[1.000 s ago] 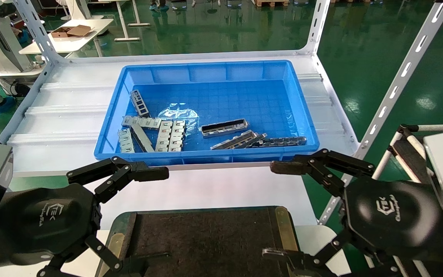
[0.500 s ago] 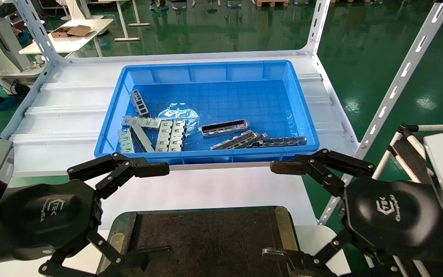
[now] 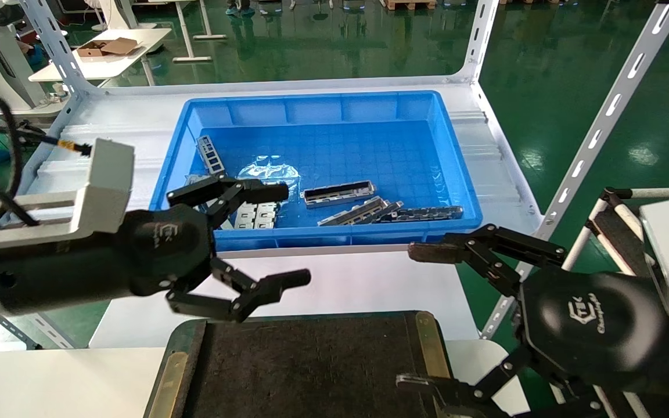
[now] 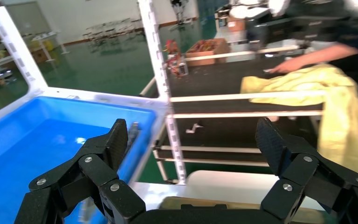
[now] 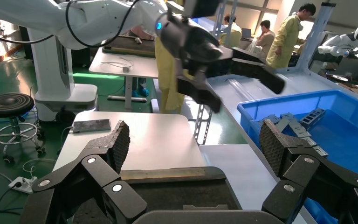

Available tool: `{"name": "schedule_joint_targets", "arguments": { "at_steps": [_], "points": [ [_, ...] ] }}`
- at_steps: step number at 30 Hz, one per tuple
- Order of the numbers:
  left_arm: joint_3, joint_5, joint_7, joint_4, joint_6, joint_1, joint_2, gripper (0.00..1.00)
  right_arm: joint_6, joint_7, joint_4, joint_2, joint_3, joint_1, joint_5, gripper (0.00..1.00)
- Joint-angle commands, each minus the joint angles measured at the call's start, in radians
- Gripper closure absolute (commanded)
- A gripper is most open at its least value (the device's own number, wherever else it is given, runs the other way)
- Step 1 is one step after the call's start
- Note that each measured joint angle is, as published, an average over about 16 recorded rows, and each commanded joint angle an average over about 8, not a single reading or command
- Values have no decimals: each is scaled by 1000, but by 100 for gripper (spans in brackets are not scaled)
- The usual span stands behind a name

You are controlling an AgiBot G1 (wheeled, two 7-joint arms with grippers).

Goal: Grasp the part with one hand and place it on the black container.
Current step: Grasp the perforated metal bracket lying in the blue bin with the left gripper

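The part point(image 3: 338, 193), a long grey channel bar with a dark inner face, lies in the blue bin point(image 3: 323, 104) near its front middle. Two similar bars point(image 3: 358, 211) lie just in front of it. My left gripper point(image 3: 288, 234) is open and empty, over the bin's front wall to the left of the part, and also shows in the left wrist view point(image 4: 193, 140). The black container point(image 3: 311, 366) sits at the near edge below both grippers. My right gripper point(image 3: 413, 316) is open and empty beside the container's right strip, and also shows in its wrist view point(image 5: 193, 140).
Flat light-grey plates point(image 3: 256, 209) lie at the bin's front left. A blackish long strip point(image 3: 427, 213) lies along its front right. White rack posts point(image 3: 601, 122) stand on the right. The bin's corner point(image 4: 28, 154) and the container's rim point(image 5: 168, 175) show in the wrist views.
My left arm has moved from beside the black container and swung forward and right, so its open gripper now hangs over the bin's front wall. The right arm has not moved.
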Motion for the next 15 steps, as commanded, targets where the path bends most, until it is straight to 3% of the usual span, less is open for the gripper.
{"name": "schedule_joint_targets", "arguments": {
  "at_steps": [1,15],
  "points": [
    [17,35,12,47,-11,-38,34,0,0,0,0,0,0,0,0,0],
    [108,222,215,524,-82,-278,268,0,1,-1,0,0,-1,0,1,0]
  ]
}}
